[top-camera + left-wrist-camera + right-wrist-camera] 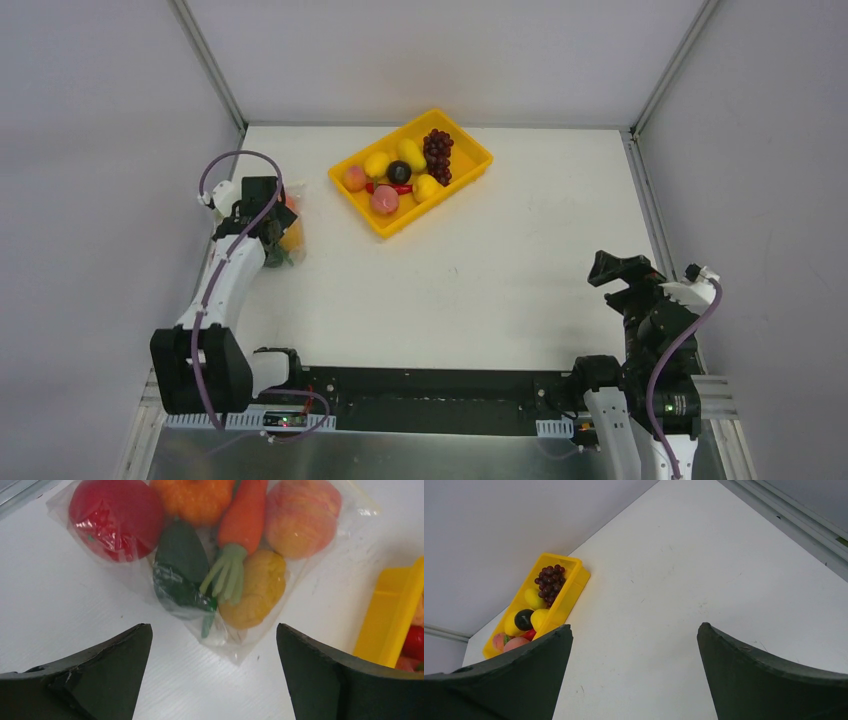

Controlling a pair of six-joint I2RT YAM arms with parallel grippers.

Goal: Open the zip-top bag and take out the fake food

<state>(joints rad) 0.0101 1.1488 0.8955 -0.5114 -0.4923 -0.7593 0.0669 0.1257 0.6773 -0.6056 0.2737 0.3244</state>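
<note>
The clear zip-top bag [332, 567] lies flat on the white table at the far left, mostly hidden under my left arm in the top view [292, 240]. Inside it are fake food pieces: a red ball [116, 517], an orange fruit [192, 500], a carrot [242, 522], a peach [300, 517], a dark green piece [181, 565] and a yellow-orange fruit [257, 587]. My left gripper [214, 630] is open, its jaws either side of the bag's near corner, not touching it. My right gripper [634, 630] is open and empty over bare table at the right [622, 272].
A yellow tray [468, 178] stands at the back middle, holding a dark purple grape bunch [438, 156] and several other plastic fruits. Its edge shows at the right of the left wrist view [390, 615] and far left in the right wrist view [566, 592]. Walls enclose the table.
</note>
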